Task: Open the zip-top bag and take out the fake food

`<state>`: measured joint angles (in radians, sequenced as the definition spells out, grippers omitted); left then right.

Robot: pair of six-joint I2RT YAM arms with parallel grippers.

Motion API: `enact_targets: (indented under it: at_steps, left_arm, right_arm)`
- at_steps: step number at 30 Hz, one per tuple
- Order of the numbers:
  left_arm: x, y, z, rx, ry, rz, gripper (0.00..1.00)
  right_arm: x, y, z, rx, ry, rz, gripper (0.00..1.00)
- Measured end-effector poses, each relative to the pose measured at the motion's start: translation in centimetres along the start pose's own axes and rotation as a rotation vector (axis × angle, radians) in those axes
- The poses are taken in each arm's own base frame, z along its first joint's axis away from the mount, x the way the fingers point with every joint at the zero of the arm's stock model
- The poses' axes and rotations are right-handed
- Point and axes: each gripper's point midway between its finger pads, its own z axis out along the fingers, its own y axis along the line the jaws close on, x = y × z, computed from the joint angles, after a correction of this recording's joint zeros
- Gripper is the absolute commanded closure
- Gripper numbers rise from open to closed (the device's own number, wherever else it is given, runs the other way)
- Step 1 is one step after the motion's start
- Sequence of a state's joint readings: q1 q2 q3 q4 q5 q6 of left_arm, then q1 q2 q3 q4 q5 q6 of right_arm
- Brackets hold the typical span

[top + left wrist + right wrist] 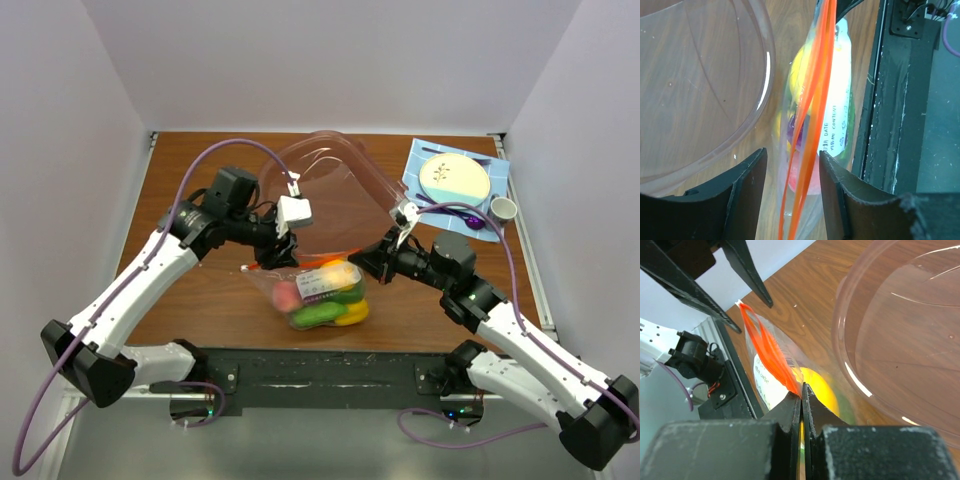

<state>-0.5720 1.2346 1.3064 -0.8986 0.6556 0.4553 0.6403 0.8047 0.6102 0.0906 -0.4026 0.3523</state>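
Note:
The zip-top bag (320, 292) hangs above the wooden table near the front edge, between my two grippers. The fake food (328, 312) is inside it, showing pink, green and yellow pieces. My left gripper (272, 258) is open at the bag's left end. In the left wrist view its fingers (747, 195) straddle the orange-red zip strip (815, 100) with gaps on both sides. My right gripper (362, 262) is shut on the right end of the zip strip (767, 347), pinched at the jaw tips (801, 392). A yellow piece (820, 387) shows through the plastic.
A large clear pinkish bowl (330, 190) stands just behind the bag, close to both grippers. A plate (455, 178) on a blue mat, a small cup (503, 208) and a purple item (473, 222) are at the back right. The black base rail (320, 370) runs along the front.

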Motion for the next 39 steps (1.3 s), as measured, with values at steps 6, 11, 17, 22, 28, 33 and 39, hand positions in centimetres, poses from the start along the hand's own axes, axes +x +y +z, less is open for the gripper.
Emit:
enact_targets:
  at_steps: [6, 11, 17, 22, 28, 33, 39]
  left_arm:
    - [0.8, 0.2, 0.9, -0.005, 0.026, 0.001, 0.52]
    - [1.8, 0.2, 1.8, -0.001, 0.060, -0.004, 0.65]
    - [1.6, 0.6, 1.9, -0.018, 0.058, 0.004, 0.87]
    - [1.4, 0.6, 1.8, -0.018, 0.055, 0.008, 0.94]
    - [0.9, 0.6, 1.5, -0.021, 0.048, 0.013, 0.97]
    - [1.0, 0.8, 1.3, -0.037, 0.059, 0.013, 1.00]
    - [-0.4, 1.3, -1.2, -0.117, 0.069, 0.044, 1.00]
  right_arm:
    - [0.0, 0.3, -0.1, -0.013, 0.001, 0.013, 1.00]
    - [-0.3, 1.0, -0.4, -0.038, -0.006, 0.017, 1.00]
    - [-0.5, 1.8, -0.7, -0.076, -0.010, 0.018, 1.00]
    - [-0.4, 2.3, -0.8, -0.100, -0.004, 0.019, 1.00]
    - [-0.7, 2.9, -1.2, -0.125, -0.011, 0.013, 1.00]
    - [-0.6, 3.1, -1.2, -0.137, -0.007, 0.013, 0.96]
    - [-0.6, 3.5, -1.4, -0.154, -0.004, 0.022, 0.68]
